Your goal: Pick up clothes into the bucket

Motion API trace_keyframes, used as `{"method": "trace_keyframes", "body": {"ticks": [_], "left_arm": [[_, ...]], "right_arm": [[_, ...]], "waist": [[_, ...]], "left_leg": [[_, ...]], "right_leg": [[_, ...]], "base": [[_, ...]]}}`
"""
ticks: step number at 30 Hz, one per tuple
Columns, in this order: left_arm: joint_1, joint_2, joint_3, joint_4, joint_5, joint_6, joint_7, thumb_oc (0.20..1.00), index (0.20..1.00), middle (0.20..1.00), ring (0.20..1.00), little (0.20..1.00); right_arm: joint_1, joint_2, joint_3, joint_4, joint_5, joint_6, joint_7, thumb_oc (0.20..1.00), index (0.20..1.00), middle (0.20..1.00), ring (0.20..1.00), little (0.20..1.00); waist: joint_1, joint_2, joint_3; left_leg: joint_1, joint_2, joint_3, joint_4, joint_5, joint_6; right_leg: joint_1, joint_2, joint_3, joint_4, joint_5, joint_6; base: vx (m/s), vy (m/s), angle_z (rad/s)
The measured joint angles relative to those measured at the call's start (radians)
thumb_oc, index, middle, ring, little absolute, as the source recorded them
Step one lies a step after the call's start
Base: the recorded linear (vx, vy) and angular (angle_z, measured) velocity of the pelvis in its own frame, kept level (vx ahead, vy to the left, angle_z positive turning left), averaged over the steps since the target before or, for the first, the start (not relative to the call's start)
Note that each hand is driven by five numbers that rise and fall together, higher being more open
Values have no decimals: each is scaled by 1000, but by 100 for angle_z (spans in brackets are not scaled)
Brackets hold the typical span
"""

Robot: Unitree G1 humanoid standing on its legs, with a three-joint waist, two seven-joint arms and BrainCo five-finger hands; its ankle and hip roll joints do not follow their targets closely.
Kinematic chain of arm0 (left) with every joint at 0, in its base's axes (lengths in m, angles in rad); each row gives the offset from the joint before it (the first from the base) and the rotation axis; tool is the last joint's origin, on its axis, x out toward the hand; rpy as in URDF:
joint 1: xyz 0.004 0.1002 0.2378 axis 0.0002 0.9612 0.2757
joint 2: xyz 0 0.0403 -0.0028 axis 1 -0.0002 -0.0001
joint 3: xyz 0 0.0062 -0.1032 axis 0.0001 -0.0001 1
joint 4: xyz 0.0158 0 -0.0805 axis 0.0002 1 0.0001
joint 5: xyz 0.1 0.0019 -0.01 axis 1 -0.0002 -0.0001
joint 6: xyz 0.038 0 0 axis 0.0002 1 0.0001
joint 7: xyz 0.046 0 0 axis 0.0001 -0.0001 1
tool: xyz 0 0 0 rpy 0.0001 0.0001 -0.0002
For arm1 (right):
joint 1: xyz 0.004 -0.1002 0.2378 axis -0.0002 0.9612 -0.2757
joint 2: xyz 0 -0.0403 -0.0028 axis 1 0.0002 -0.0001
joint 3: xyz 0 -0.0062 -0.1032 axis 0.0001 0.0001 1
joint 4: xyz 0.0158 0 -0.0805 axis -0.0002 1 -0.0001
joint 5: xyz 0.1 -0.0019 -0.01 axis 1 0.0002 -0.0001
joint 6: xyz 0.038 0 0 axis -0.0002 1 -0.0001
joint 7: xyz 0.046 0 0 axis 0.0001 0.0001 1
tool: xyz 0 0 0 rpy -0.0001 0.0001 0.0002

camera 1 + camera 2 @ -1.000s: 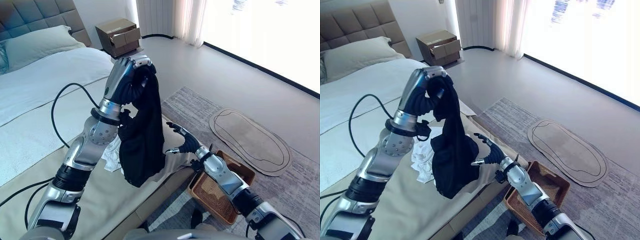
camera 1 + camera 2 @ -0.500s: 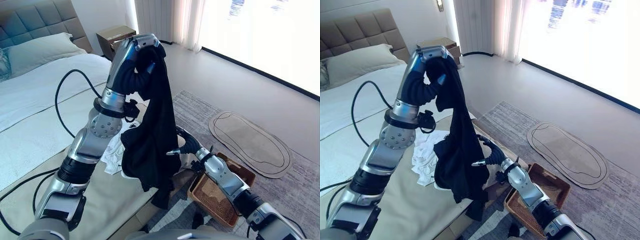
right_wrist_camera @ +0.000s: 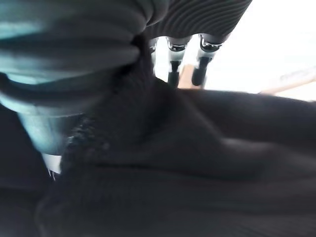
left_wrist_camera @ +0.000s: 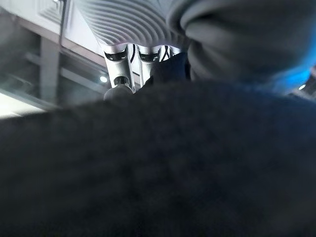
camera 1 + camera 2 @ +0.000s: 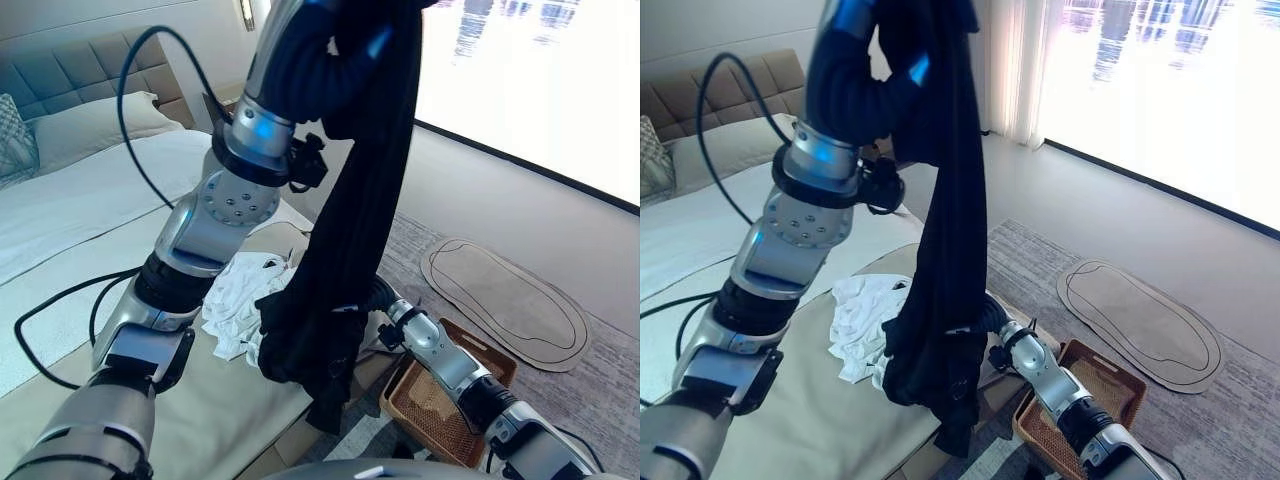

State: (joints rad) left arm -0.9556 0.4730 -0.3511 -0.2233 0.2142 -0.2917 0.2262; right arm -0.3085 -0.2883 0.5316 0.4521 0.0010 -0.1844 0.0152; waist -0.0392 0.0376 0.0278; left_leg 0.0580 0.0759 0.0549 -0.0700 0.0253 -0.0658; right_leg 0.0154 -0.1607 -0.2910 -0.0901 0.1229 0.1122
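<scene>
Dark cloth (image 5: 350, 230): hangs long and straight from high up, down past the edge of the bed (image 5: 190, 410), low end bunched and folded just above the rug (image 5: 600, 370).
Left hand (image 4: 129, 66): lifted high near the top of the head views, fingers curled into the top of the dark cloth, as its own wrist view shows silver fingers going into black fabric.
Right hand (image 3: 190, 61): low, by the bottom part of the hanging cloth, fingers pointing sideways across the fabric; only the finger tips hidden behind the cloth in the head views.
Basket (image 5: 455, 385): brown woven, on the rug beside the bed, near the lower end of the cloth but not under it yet.
White clothes (image 5: 240, 300): crumpled pile lying on the bed, behind the dark cloth, not picked up.
Feel of the cloth: soft and floppy, looks light, bends anywhere, no stiff part, nothing to break.
Slip risk: smooth fabric, could slide out of a loose hold; a thick bunch in the fist holds better than one thin edge.
Where to hold: top bunch for lifting, as now; lower bunched end good to gather with the other hand, so the long tail drops in the basket and not over its rim.
Watch for: long tail dragging on the bed edge or landing on the rug.
Job so far: nothing seen in the basket for sure; dark cloth in the air, white pile waiting.
</scene>
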Motion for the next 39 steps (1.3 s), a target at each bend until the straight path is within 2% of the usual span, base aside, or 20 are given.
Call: {"method": "trace_keyframes", "body": {"ticks": [5, 7, 20, 27, 31, 33, 34, 36, 39], "left_arm": [[-104, -2, -53, 0, -1, 3, 1, 200, 200, 200, 200, 200], [-108, -3, -60, -2, -1, 1, 1, 200, 200, 200, 200, 200], [-104, -3, -59, 3, 0, 1, -1, 200, 200, 200, 200, 200], [-39, 76, -18, 4, 10, -2, -1, 200, 200, 200, 200, 200], [185, 188, 158, 13, 16, -8, 15, 200, 200, 200, 200, 200], [370, 191, 267, 13, 12, -11, 34, 200, 200, 200, 200, 200], [412, 188, 289, 20, 12, -8, 35, 200, 200, 200, 200, 200], [554, 150, 337, 35, 6, -14, 55, 200, 200, 200, 200, 200], [763, 38, 387, 51, -42, -20, 41, 200, 200, 200, 200, 200]], "right_arm": [[-67, 26, 36, 80, -4, 11, 0, 1000, 1000, 1000, 1000, 1000], [-69, 27, 40, 80, -11, 13, 5, 200, 200, 200, 200, 200], [-27, -31, 51, 20, 18, 13, 49, 200, 200, 200, 200, 200], [120, -97, -74, -51, 46, 13, 62, 200, 200, 200, 200, 200], [278, -154, -266, -139, 70, 5, 38, 200, 200, 200, 200, 200], [323, -155, -349, -165, 86, -9, 13, 200, 200, 200, 200, 200], [328, -154, -366, -167, 91, -9, 8, 200, 200, 200, 200, 200], [337, -148, -401, -174, 99, -18, -15, 200, 200, 200, 200, 200], [367, -139, -482, -215, 103, -24, -54, 200, 200, 200, 200, 200]], "waist": [[1, 7, -14], [2, 14, -28], [-1, 14, -32], [-1, 13, -33], [-6, 13, -35], [-9, 13, -33], [-12, 10, -31], [-19, -7, -19], [-26, -4, -13]], "left_leg": [[-2, 0, -3, -1, 1, 0], [-2, 0, -4, -3, 1, 0], [0, 1, -4, -8, 1, 0], [2, -1, -1, -9, 1, 0], [9, 4, 6, -17, 1, 0], [20, 8, 23, -18, -1, -1], [21, 9, 24, -18, -1, -1], [19, 12, 24, -19, -2, -2], [22, 8, 29, -20, -5, -1]], "right_leg": [[-1, 0, -4, 0, 0, 0], [-1, 1, -4, 0, -1, 0], [-2, 2, -6, 0, -2, 1], [-2, 5, -4, 0, -4, 4], [-2, 9, 1, 0, -7, 6], [0, 12, 16, 0, -8, 6], [0, 11, 17, 0, -9, 5], [-3, 17, 18, 0, -10, 6], [-4, 11, 25, -2, -15, 11]], "base": [[5, -1, 1], [20, -4, 0], [-6, 1, 0], [-17, 1, -1], [5, -2, -5], [-24, 1, -17], [21, 2, -12], [-26, 10, -1], [-3, 10, -6]]}}
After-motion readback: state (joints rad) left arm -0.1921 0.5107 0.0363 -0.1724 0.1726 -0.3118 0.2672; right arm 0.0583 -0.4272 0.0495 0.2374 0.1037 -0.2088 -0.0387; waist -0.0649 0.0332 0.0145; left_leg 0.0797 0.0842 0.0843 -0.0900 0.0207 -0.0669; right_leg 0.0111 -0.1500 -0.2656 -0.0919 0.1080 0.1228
